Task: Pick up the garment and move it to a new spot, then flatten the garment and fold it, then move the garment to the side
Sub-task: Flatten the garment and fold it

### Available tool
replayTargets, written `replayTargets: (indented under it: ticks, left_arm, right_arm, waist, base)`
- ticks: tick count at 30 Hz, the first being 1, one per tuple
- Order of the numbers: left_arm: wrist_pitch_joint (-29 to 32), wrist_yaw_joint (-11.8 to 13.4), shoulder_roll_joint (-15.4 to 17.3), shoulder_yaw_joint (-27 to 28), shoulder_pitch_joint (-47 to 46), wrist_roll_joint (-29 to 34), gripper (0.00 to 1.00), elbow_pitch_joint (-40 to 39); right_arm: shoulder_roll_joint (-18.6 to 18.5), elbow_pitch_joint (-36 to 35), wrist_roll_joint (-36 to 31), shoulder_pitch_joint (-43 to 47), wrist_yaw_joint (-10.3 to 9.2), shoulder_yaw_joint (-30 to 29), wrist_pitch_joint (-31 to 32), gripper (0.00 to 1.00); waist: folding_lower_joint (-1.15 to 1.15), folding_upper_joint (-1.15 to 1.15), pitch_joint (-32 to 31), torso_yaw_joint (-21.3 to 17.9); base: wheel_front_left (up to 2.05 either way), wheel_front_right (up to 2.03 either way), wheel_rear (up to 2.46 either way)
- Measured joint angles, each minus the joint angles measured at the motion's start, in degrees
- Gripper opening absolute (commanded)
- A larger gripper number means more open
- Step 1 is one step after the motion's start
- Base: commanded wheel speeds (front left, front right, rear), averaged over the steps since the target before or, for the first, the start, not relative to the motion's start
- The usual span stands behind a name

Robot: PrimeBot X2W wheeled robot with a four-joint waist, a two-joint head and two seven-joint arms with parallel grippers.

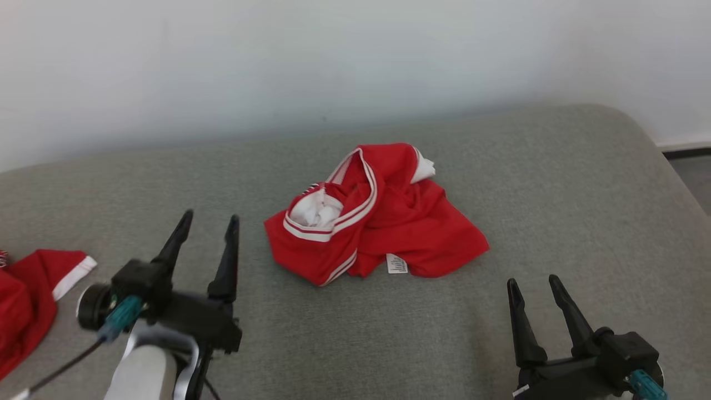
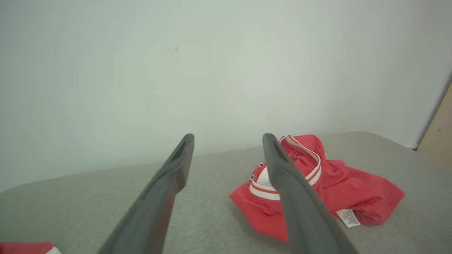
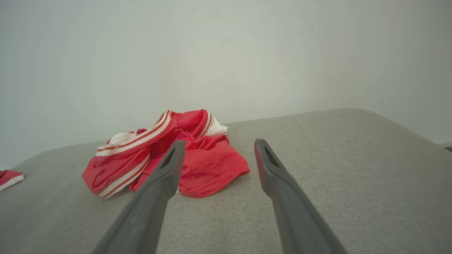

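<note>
A red garment (image 1: 377,216) with white stripes and a white label lies crumpled in a heap on the middle of the grey cushion (image 1: 500,166). My left gripper (image 1: 211,219) hovers open to its left, fingers apart with nothing between them. At the lower right my right gripper (image 1: 533,283) also stands open and empty, short of the heap. In the left wrist view the garment (image 2: 339,187) sits right of my left gripper (image 2: 227,137). The right wrist view has the garment (image 3: 201,155) just beyond and left of my right gripper (image 3: 219,143).
A second red piece with a white band (image 1: 33,289) lies at the cushion's left edge, and its corner (image 3: 10,176) is at the far left of the right wrist view. A pale wall (image 1: 333,55) stands behind. The cushion's rounded right end (image 1: 655,155) drops to the floor.
</note>
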Motion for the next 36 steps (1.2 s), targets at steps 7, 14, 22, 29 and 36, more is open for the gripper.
replayTargets:
  ticks: [7,14,22,29,36]
  left_arm:
    - [4.1,-0.3,-0.8,-6.0,-9.0,-1.7,1.0,8.6]
    - [5.4,-0.6,-0.6,-12.3,-12.5,-4.1,1.0,17.6]
    - [2.2,-0.5,0.0,-15.2,-16.7,-4.9,0.0,27.9]
    - [-1.8,-0.5,-0.5,-15.1,-19.1,-5.9,0.0,31.6]
    - [-3.7,-0.5,2.3,-12.5,-23.1,-7.5,0.0,25.7]
  right_arm:
    - [0.5,-0.3,0.4,-1.6,0.0,-0.3,0.0,1.0]
    - [0.9,-0.7,0.7,-3.1,0.0,-0.7,0.0,1.0]
    - [1.3,-1.2,0.7,-4.5,0.0,-1.1,0.0,1.0]
    - [1.4,-1.0,0.5,-3.1,0.0,-2.1,0.0,1.0]
    - [1.5,-0.5,0.3,-1.8,0.0,-1.6,0.0,1.0]
  waist:
    - [0.0,0.0,3.6,-3.7]
    - [0.0,0.0,7.1,-7.3]
    - [0.0,0.0,10.0,-10.5]
    - [0.0,0.0,9.6,-9.9]
    - [-0.01,0.0,6.6,-6.9]
  base:
    - [0.0,0.0,0.0]
    - [0.0,0.0,0.0]
    - [0.0,0.0,0.0]
    - [0.0,0.0,0.0]
    - [0.0,0.0,0.0]
